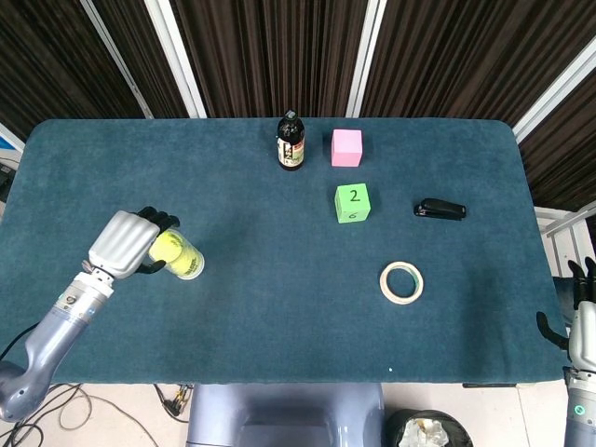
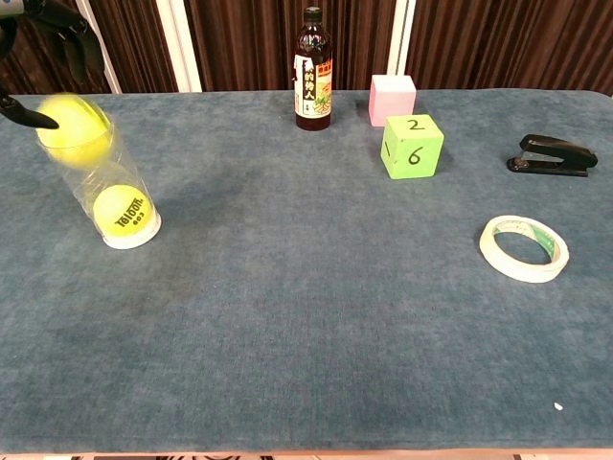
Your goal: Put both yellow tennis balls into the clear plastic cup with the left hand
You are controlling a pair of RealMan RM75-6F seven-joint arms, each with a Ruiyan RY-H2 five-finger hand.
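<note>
So the clear plastic cup (image 2: 101,187) is standing upright on its white base near the 9 o'clock edge of the tabletop (image 1: 279,279), and one yellow tennis ball (image 2: 123,211) is already sitting at the bottom of it, lettering facing the chest camera. The second tennis ball (image 2: 72,127) is right at the mouth of the cup, blurred in the chest view, so my guess is it's either dropping in or about to.

The left robot hand (image 1: 130,245) is parked directly over the cup's 9 o'clock side, fingers spread above the rim. In the chest view its dark fingers (image 2: 67,29) look spread above the ball, not wrapped on it, with one dark tip by the ball's 9 o'clock side. I honestly can't tell if it's touching the ball, so I won't call the grip either way. Makes sense to hold it that high and centered though: the cup is barely wider than a ball, so the thing has to go in straight down or it bounces off the rim, maybe tipping the cup.

The right robot hand (image 1: 579,317) is way off at the 4 o'clock corner, only partly in frame past the tabletop edge, and I can't tell what its fingers are doing. Seems sensible since this is a left-only job.

Everything else is well away from the action: brown bottle (image 1: 291,142) and pink cube (image 1: 346,147) around 12 o'clock, green cube (image 1: 352,203) just below them, stapler (image 1: 440,209) toward 2 o'clock, tape roll (image 1: 401,282) about 4 o'clock.
</note>
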